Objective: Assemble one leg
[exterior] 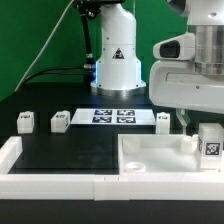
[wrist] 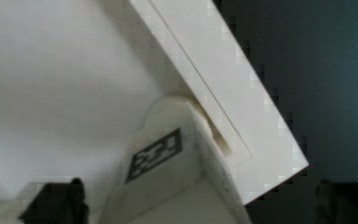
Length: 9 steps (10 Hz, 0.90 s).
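While the gripper (wrist: 201, 200) hangs over the exterior view's right end of the counter (exterior: 70, 150), its 2 dark fingertips (wrist: 55, 198) stand spread wide apart in the wrist view, with nothing pinched between them. Directly below, between the fingertips, sits 1 leg (exterior: 210, 143), tag facing out, upright against the corner of the panel (exterior: 155, 155). In the wrist view the leg's lower end meets the panel's thick edge at a notch, and the 2 appear to touch. The panel lies flat on the black counter, inside the white rail (exterior: 60, 185) that borders the near side. 3 more legs stand in a row farther back: 1 (exterior: 26, 121) at the exterior view's left, 1 (exterior: 59, 120) beside it, and 1 (exterior: 164, 119) near the arm. Between these lies the marker board (exterior: 112, 116), flat, in front of the arm's white base (exterior: 117, 62).
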Motion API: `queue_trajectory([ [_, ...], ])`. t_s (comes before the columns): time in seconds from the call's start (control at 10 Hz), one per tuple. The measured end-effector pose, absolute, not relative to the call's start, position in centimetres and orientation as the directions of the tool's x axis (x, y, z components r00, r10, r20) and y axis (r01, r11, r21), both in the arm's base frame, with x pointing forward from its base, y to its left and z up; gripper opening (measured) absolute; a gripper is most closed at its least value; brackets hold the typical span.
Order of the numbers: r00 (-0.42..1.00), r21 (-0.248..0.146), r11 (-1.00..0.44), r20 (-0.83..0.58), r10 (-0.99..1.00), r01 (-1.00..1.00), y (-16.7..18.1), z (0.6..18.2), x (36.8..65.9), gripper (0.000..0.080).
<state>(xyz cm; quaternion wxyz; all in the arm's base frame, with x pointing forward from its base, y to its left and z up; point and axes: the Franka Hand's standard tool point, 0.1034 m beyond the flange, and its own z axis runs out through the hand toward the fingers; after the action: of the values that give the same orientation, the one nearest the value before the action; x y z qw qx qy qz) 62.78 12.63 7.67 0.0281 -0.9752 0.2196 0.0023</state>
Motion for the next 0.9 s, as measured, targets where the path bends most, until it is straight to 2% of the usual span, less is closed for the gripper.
queue_trajectory([
  [0.3,0.988,-0.050,-0.987,0.001,-0.152,-0.152,12.50,7.65,62.78,0.0649],
  [0.5,0.994,-0.047,-0.993,0.003,-0.112,-0.112,12.39,7.64,62.79,0.0622],
  [0.7,0.994,-0.044,-0.993,0.003,-0.112,-0.112,12.23,7.64,62.81,0.0290],
  [0.9,0.993,-0.044,-0.992,0.002,-0.118,-0.117,12.18,7.59,62.77,0.0291],
])
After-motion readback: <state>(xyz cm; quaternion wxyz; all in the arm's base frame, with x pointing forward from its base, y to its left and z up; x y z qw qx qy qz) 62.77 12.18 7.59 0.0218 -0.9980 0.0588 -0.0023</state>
